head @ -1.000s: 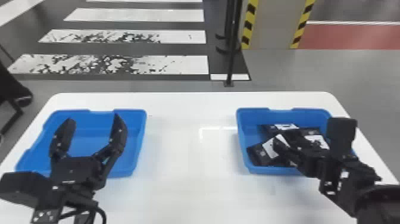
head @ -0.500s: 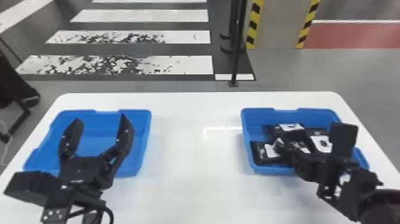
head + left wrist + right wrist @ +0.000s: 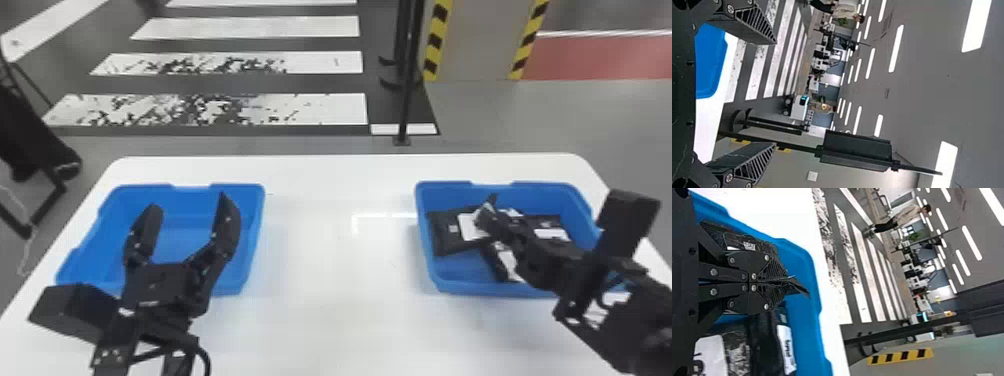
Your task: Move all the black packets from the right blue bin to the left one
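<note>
While the left gripper (image 3: 189,201) gapes, the right gripper (image 3: 484,215) nips a black packet (image 3: 442,235)

Head view: the left arm (image 3: 115,345) enters at the bottom edge and stands nearly straight, its gripper spread wide over the left bin (image 3: 185,242), nothing between its fingers. The right arm (image 3: 620,320) slants in from the lower right corner, crossing the near right part of the right bin (image 3: 450,186), its gripper aimed inward and forward among the packets. The nipped packet lies toward that bin's left side, its white label by the fingertips; other black packets (image 3: 545,222) lie beside and nearer. Both bins sit on a white table (image 3: 330,250).

Left wrist view: the two fingers stand far apart, pointing forward and empty, with part of the left bin beyond one of them.

Right wrist view: the fingers are drawn together, and a thin dark edge, seemingly the packet's, juts from their tips. Packets lie on both sides of the gripper, inside the blue walls.
</note>
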You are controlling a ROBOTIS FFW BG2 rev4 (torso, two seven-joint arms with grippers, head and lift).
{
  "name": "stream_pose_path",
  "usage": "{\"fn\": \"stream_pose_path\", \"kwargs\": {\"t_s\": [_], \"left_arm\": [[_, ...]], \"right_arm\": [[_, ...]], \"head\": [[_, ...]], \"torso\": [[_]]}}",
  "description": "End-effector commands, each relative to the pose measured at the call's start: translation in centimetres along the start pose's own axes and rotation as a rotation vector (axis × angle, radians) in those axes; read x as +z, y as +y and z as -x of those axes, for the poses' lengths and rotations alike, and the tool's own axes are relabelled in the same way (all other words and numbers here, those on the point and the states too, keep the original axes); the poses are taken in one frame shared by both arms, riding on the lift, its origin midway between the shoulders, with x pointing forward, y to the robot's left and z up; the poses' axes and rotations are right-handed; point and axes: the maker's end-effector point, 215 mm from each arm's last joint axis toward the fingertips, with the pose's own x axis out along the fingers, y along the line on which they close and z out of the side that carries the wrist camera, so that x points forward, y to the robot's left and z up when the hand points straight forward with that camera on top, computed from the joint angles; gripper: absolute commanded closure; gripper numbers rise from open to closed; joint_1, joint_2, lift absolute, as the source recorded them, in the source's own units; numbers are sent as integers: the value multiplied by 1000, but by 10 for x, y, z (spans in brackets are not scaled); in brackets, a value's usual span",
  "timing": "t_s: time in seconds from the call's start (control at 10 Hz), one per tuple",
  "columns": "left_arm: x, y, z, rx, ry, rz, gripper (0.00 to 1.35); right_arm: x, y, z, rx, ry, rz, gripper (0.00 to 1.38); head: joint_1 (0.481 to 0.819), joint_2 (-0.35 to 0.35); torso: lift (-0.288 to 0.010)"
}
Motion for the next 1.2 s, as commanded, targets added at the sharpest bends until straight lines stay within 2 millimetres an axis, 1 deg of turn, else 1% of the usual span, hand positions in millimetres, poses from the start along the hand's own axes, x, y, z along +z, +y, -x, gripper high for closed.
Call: {"fn": "stream_pose_path", "kwargs": {"t_s": [0.0, 0.1, 0.2, 0.3, 0.4, 0.5, 0.6, 0.7, 0.9, 1.0, 1.1], "left_arm": [[-6, -4, 0, -2, 13, 72, 136], [-6, -14, -1, -17, 14, 163, 136], [-11, -27, -1, -39, 29, 272, 136], [-18, -49, -1, -74, 54, 381, 136], [-18, -59, -2, -95, 59, 425, 136], [-17, -65, -3, -107, 53, 444, 136], [-19, -74, -2, -124, 57, 438, 136], [-24, -83, -2, -145, 67, 424, 136], [-30, -95, -3, -173, 81, 398, 136], [-32, -103, -2, -188, 90, 401, 136], [-36, -110, -1, -201, 106, 403, 136]], "right_arm": [[31, 25, 7, 79, -77, -56, 1179], [42, 47, 10, 158, -103, -102, 1179], [48, 67, 13, 219, -114, -131, 1179], [46, 76, 8, 256, -107, -141, 1179], [30, 81, -7, 332, -75, -210, 1179], [17, 90, -20, 419, -49, -299, 1179], [2, 107, -31, 503, -16, -358, 1179], [-10, 133, -35, 596, 16, -435, 1179], [-17, 177, -33, 687, 55, -478, 1179], [-18, 193, -31, 720, 66, -491, 1179], [-15, 202, -30, 741, 69, -493, 1179]], "head": [[695, 30], [695, 32], [695, 42], [695, 45], [695, 44], [695, 41], [695, 47], [695, 62], [695, 91], [695, 109], [695, 122]], "torso": [[-168], [-168], [-168], [-168], [-168], [-168], [-168], [-168], [-168], [-168], [-168]]}}
